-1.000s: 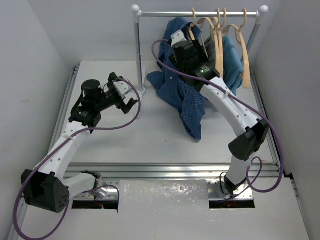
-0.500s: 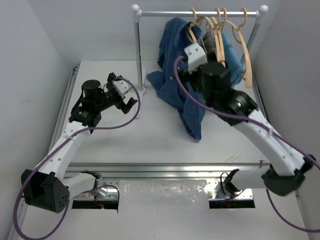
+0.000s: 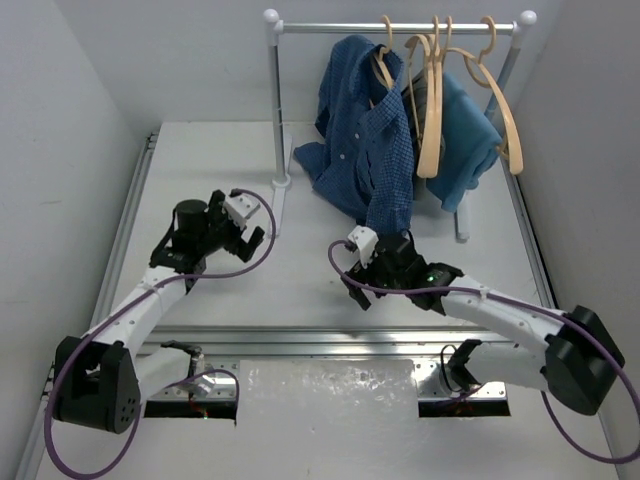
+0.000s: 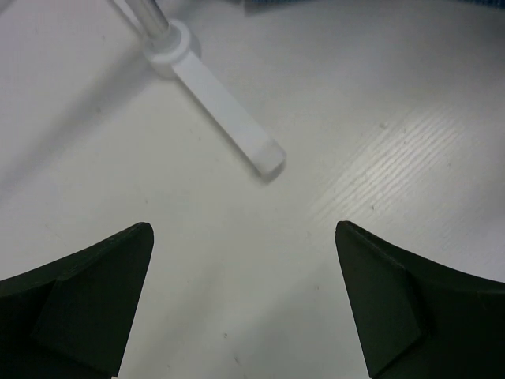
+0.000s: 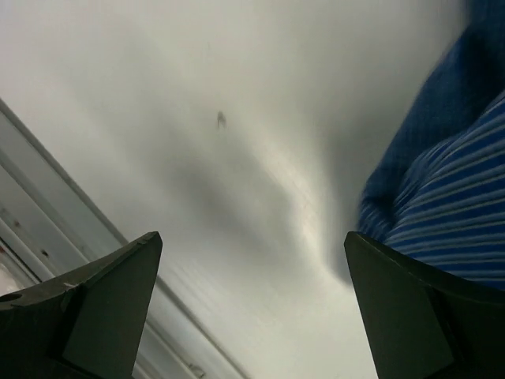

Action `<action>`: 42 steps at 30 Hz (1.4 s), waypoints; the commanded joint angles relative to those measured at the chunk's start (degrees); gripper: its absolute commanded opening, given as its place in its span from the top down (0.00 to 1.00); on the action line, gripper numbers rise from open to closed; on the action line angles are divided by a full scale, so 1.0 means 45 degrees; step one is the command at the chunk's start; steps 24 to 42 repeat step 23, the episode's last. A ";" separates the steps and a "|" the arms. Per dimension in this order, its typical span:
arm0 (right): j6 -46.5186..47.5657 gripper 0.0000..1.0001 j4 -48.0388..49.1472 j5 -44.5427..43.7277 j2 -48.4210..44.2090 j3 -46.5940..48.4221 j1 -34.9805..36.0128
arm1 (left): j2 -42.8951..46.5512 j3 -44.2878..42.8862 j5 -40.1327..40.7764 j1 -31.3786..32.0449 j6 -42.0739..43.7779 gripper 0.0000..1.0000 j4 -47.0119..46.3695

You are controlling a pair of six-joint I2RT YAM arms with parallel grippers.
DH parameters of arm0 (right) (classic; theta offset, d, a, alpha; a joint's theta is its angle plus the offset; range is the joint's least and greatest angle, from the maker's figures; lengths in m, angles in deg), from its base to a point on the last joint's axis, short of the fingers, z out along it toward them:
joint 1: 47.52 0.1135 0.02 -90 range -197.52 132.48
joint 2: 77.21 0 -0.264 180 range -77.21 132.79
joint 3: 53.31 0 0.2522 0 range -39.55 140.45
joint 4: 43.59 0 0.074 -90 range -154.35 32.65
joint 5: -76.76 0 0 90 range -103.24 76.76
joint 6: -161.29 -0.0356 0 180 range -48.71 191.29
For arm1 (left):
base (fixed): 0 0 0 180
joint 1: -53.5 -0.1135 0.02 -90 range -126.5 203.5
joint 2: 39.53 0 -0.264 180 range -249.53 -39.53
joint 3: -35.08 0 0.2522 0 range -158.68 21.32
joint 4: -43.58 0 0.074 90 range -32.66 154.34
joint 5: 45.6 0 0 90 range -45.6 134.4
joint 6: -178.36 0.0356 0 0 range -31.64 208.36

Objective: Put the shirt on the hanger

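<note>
The dark blue checked shirt (image 3: 362, 150) hangs from the rail over a tan hanger (image 3: 383, 62). Its lower part lies bunched on the table. Its hem shows at the right edge of the right wrist view (image 5: 465, 166). My right gripper (image 3: 356, 288) is open and empty, low over the table in front of the shirt's hem and apart from it; it also shows in the right wrist view (image 5: 252, 245). My left gripper (image 3: 252, 238) is open and empty, left of the shirt near the rack's foot, and shows in the left wrist view (image 4: 243, 237).
A white clothes rack (image 3: 400, 27) stands at the back; its left foot (image 4: 229, 118) lies just ahead of my left gripper. Other tan hangers (image 3: 432, 110), a lighter blue cloth (image 3: 470, 130) and a grey garment hang on the right. A metal rail (image 3: 340, 340) runs along the table's near edge.
My right arm has come down from the rail to the table front with its gripper empty. The shirt stays hanging on the hanger. My left arm has drawn back a little towards me.
</note>
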 commanded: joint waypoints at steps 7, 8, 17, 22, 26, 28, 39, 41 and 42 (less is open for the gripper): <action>-0.4559 0.01 0.5637 -0.1458 0.1318 -0.3022 -0.1570 | 0.0920 0.4635 0.3591 -0.0387 0.0513 0.02 -0.7458; -0.4817 0.01 0.5832 -0.1399 0.1454 -0.3201 -0.2095 | 0.0863 0.5007 0.3748 -0.0466 0.0650 0.02 -0.8034; -0.4722 0.01 0.5290 -0.1378 0.2353 -0.3028 -0.2315 | 0.0803 0.5714 0.3693 -0.0701 0.0378 0.02 -0.8509; -0.4428 0.01 0.6514 -0.1008 0.1889 -0.3942 -0.2315 | 0.1232 0.6026 0.3594 -0.0701 0.0417 0.02 -0.8606; -0.4409 0.01 0.7078 -0.1028 0.1711 -0.4273 -0.2334 | 0.1388 0.6123 0.3516 -0.0701 0.0437 0.02 -0.8626; -0.4409 0.01 0.7078 -0.1028 0.1711 -0.4273 -0.2334 | 0.1388 0.6123 0.3516 -0.0701 0.0437 0.02 -0.8626; -0.4409 0.01 0.7078 -0.1028 0.1711 -0.4273 -0.2334 | 0.1388 0.6123 0.3516 -0.0701 0.0437 0.02 -0.8626; -0.4409 0.01 0.7078 -0.1028 0.1711 -0.4273 -0.2334 | 0.1388 0.6123 0.3516 -0.0701 0.0437 0.02 -0.8626; -0.4409 0.01 0.7078 -0.1028 0.1711 -0.4273 -0.2334 | 0.1388 0.6123 0.3516 -0.0701 0.0437 0.02 -0.8626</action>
